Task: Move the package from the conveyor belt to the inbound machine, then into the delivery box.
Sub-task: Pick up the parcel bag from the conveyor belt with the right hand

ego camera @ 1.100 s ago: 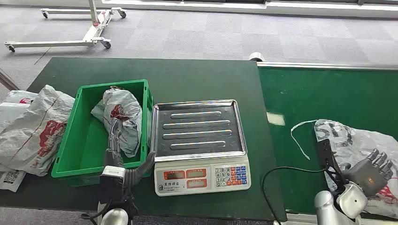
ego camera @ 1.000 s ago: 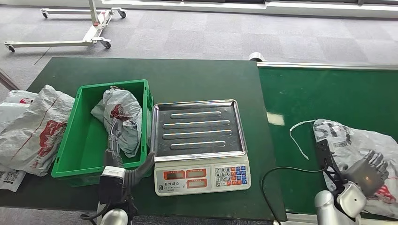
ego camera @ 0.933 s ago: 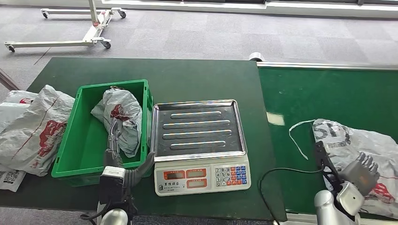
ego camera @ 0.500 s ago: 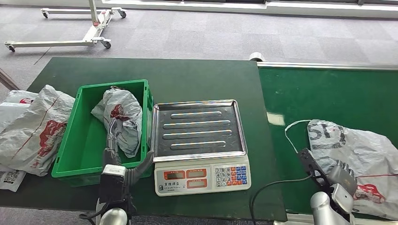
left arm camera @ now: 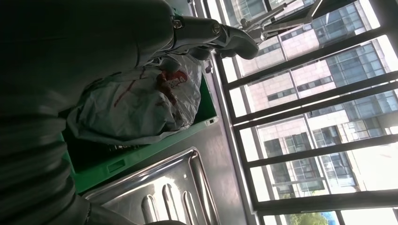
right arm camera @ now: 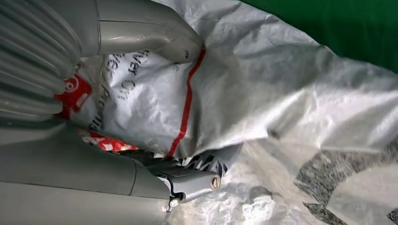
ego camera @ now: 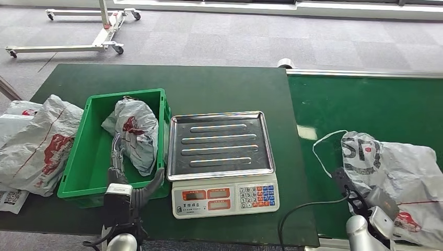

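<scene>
Right wrist view: right hand [right arm camera: 155, 154] grips package [right arm camera: 281, 93] on conveyor belt [ego camera: 365, 104].

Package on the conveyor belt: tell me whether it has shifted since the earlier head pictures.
Yes. The package, gripped by the right robot hand, has slid left along the conveyor belt, toward the scale, which has not moved.
</scene>
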`<control>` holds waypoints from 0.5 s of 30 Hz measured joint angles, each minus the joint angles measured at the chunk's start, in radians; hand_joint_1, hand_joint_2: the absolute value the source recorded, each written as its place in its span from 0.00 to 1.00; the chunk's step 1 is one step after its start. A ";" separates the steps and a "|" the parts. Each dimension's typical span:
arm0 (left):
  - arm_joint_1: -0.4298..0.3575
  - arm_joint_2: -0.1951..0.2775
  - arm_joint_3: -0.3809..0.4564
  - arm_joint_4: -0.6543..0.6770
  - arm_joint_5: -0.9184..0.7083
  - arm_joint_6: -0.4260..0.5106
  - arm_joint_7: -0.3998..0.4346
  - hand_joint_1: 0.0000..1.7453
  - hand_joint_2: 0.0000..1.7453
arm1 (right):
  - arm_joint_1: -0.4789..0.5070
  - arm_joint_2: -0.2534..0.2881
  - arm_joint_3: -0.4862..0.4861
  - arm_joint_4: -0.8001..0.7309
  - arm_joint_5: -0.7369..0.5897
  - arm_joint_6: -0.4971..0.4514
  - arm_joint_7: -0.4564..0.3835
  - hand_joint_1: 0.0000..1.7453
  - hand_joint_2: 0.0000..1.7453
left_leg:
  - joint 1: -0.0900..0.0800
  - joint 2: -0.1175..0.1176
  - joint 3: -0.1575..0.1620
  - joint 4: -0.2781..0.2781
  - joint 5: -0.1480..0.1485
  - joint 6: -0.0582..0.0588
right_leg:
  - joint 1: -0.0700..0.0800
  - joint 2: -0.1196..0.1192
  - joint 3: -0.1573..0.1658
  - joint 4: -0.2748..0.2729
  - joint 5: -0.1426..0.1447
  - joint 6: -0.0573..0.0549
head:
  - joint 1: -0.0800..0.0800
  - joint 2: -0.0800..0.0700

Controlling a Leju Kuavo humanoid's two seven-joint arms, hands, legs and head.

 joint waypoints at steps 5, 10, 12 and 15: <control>0.002 -0.002 0.016 -0.010 0.003 0.001 -0.002 0.00 1.00 | 0.004 0.000 0.000 -0.015 0.005 0.001 0.003 1.00 1.00 | 0.000 0.000 0.000 0.000 0.000 0.000 | 0.000 0.000 0.000 0.000 0.000 0.000 | 0.000 0.000; 0.012 -0.007 0.023 -0.024 0.004 0.004 -0.002 0.00 1.00 | 0.019 0.002 0.000 -0.041 0.018 -0.038 0.005 1.00 1.00 | 0.000 0.000 0.000 0.000 0.000 0.000 | 0.000 0.000 0.000 0.000 0.000 0.000 | 0.000 0.000; 0.019 -0.010 0.028 -0.031 0.004 0.004 -0.003 0.00 1.00 | 0.030 0.006 0.000 -0.068 0.026 -0.143 -0.006 1.00 1.00 | 0.000 0.000 0.000 0.000 0.000 0.000 | 0.000 0.000 0.000 0.000 0.000 0.000 | 0.000 0.000; 0.030 -0.015 0.035 -0.038 0.008 0.003 -0.006 0.00 1.00 | 0.053 0.025 -0.001 -0.181 0.027 -0.415 -0.077 1.00 1.00 | 0.000 0.000 -0.001 0.000 0.000 0.000 | -0.001 0.000 0.000 0.000 0.000 0.000 | 0.000 0.000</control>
